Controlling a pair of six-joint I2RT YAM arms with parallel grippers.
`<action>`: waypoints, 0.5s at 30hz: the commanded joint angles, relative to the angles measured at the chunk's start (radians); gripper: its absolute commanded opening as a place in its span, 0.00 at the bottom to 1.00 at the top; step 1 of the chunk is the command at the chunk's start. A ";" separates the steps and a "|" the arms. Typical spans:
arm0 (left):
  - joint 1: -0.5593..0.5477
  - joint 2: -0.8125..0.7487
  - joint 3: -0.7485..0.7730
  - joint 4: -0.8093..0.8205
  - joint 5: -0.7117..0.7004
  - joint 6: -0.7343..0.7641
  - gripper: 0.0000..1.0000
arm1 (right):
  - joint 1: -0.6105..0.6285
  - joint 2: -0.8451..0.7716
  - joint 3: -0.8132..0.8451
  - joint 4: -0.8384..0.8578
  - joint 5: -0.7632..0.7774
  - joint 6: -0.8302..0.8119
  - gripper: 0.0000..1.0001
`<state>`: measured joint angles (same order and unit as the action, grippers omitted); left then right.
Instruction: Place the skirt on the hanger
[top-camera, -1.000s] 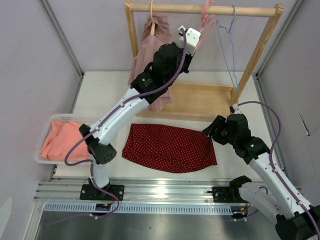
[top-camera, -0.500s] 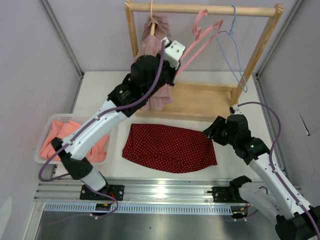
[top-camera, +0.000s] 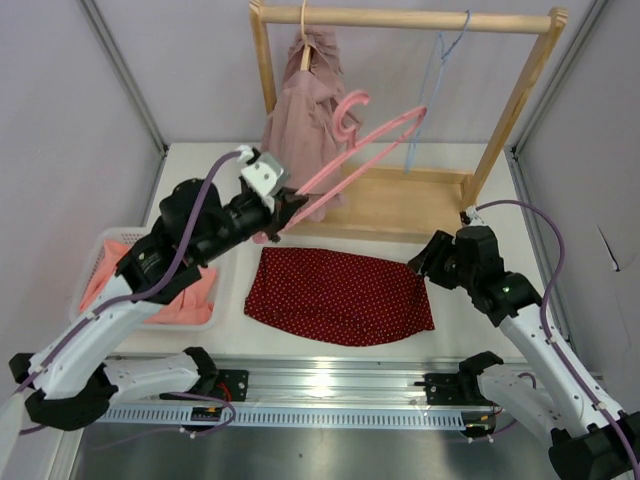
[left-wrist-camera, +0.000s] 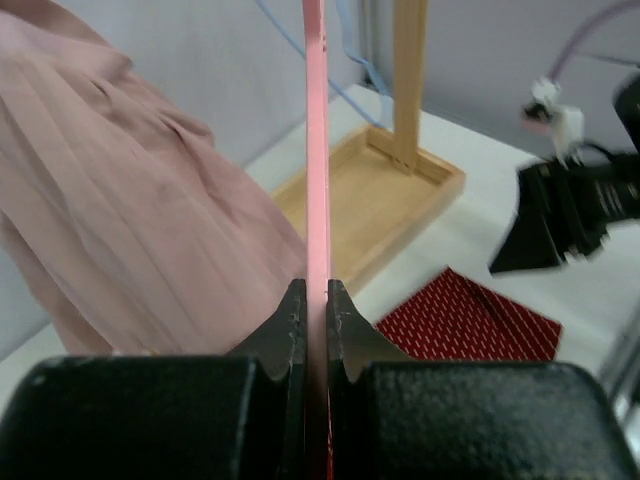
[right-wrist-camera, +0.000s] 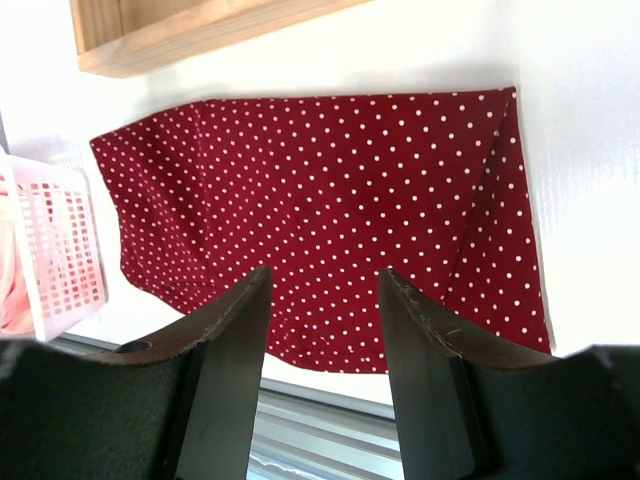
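Left gripper (left-wrist-camera: 315, 292) clamped on pink hanger (left-wrist-camera: 316, 150); right gripper (right-wrist-camera: 322, 285) parted, empty, above polka-dot skirt (top-camera: 335, 295).

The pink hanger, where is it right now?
In the top view the pink hanger sits in the upper middle, clamped in the left gripper, slanting up toward the wooden rack, beyond the red dotted skirt.

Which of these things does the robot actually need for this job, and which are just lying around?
Needed: red dotted skirt; pink hanger in the left fingers.
Lying about: basket of clothes; blue hanger; pink dress; wooden rack.
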<state>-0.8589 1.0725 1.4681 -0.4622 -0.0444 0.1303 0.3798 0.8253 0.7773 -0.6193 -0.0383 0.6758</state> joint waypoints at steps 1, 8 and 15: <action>0.000 -0.071 -0.113 -0.070 0.185 -0.055 0.00 | -0.004 -0.006 0.072 -0.014 0.023 -0.013 0.53; 0.000 -0.210 -0.382 -0.081 0.367 -0.176 0.00 | -0.007 -0.029 0.154 -0.086 0.069 -0.036 0.55; 0.001 -0.220 -0.531 -0.070 0.512 -0.216 0.00 | -0.012 -0.071 0.177 -0.131 0.074 -0.045 0.55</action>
<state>-0.8581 0.8635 0.9588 -0.6003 0.3309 -0.0383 0.3714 0.7799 0.9241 -0.7155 0.0189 0.6521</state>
